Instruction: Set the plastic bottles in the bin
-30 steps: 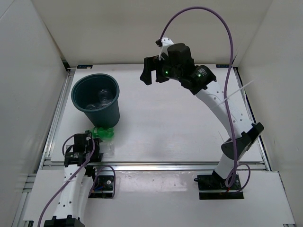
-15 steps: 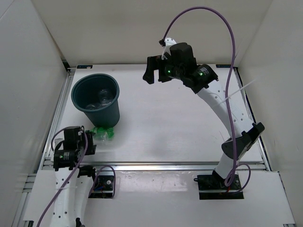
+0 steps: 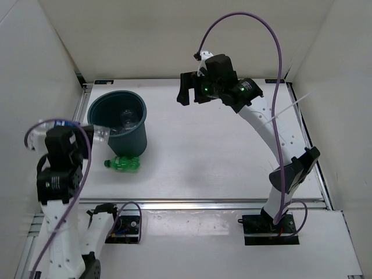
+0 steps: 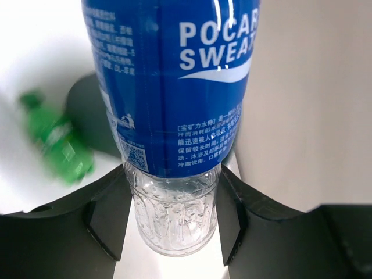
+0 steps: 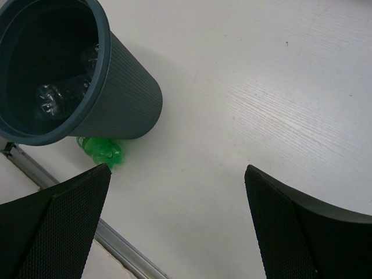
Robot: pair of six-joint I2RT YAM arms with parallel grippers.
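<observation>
My left gripper (image 3: 88,133) is shut on the clear bottle with the blue label (image 4: 171,87) and holds it in the air by the left rim of the dark teal bin (image 3: 137,138). The bottle's clear end (image 3: 100,133) shows at that rim. Clear bottles (image 5: 63,93) lie inside the bin (image 5: 131,99). The green bottle (image 3: 123,164) lies on the table in front of the bin, and it also shows in the right wrist view (image 5: 102,151) and blurred in the left wrist view (image 4: 57,145). My right gripper (image 3: 188,88) is open and empty, high above the back middle of the table.
The white table (image 3: 232,157) is boxed in by white walls on three sides. A metal rail (image 3: 203,203) runs along its front edge and another along its left edge (image 3: 72,133). The right arm's purple cable (image 3: 273,46) arcs above it.
My left arm has risen from the front left of the table, carrying the blue-labelled bottle up to the bin's left rim. The green bottle stays on the table. The right arm has barely moved.
</observation>
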